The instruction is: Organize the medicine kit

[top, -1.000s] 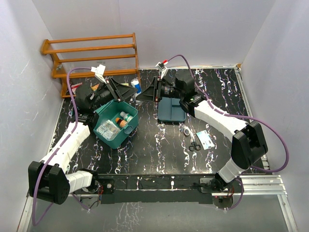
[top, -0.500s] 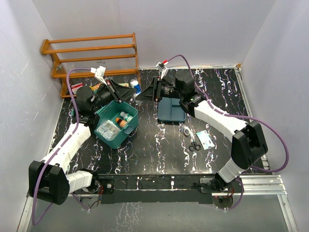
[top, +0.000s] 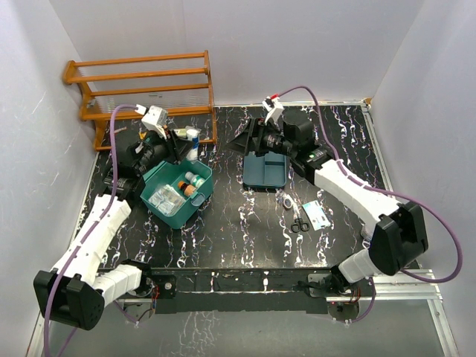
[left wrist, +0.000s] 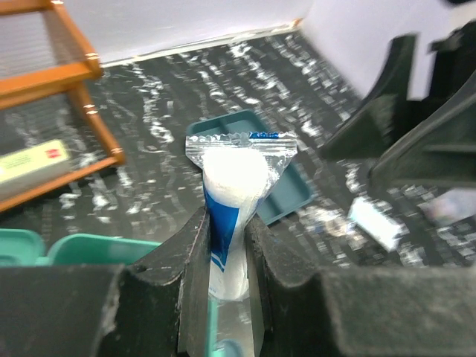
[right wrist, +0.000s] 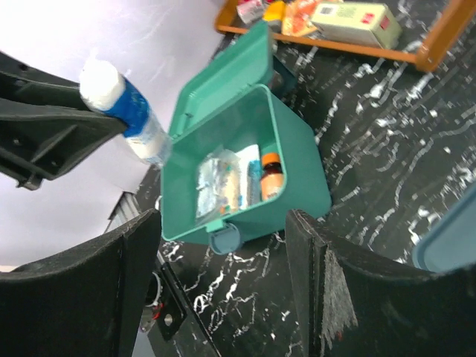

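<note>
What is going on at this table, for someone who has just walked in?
The left gripper is shut on a blue-and-white packet, held in the air beside the open medicine kit, not yet inside it. The kit already holds small bottles and sachets. The right gripper is open and empty, hanging near the dark teal tray.

**Colour key.**
- Medicine kit (top: pixel 190 214): plain teal-green.
- Tray (top: pixel 264 171): darker teal.
- Table (top: pixel 245 238): black, veined with white marbling.
- Rack (top: pixel 137 74): orange-brown wood.
- Tube (left wrist: pixel 236 186): white with a blue band, in clear wrapping with a silvery crimped edge.
- Bottle (right wrist: pixel 271 165) inside the kit: orange cap.
- Box (right wrist: pixel 349 15) on the rack: pale yellow with a red mark.
- Cable (top: pixel 111 134): purple.
- Arm links (top: pixel 93 234): white, with black joints.
</note>
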`<act>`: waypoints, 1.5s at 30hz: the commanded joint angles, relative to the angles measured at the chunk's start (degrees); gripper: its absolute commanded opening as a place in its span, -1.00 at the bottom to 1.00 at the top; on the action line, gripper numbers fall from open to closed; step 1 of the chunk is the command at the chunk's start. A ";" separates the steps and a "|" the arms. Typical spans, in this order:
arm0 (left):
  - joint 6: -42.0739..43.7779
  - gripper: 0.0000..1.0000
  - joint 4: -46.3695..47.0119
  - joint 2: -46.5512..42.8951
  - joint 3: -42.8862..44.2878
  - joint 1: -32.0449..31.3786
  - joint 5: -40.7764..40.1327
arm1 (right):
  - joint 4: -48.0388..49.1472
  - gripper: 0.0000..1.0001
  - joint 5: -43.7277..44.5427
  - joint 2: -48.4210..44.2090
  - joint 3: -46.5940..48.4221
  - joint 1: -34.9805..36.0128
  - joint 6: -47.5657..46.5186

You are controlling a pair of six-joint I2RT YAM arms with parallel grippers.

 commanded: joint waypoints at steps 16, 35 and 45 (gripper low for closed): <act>28.61 -0.68 -9.83 8.16 -3.01 -0.08 -14.39 | -13.39 0.28 12.81 1.92 -2.11 -0.31 -7.77; 30.43 -0.66 0.22 22.11 -6.08 -2.45 -25.41 | -18.07 0.28 14.74 10.04 5.01 -2.03 -11.56; 28.53 -0.65 -0.98 24.98 -5.08 -3.01 -28.34 | -18.99 0.26 14.07 11.16 6.22 -3.31 -13.32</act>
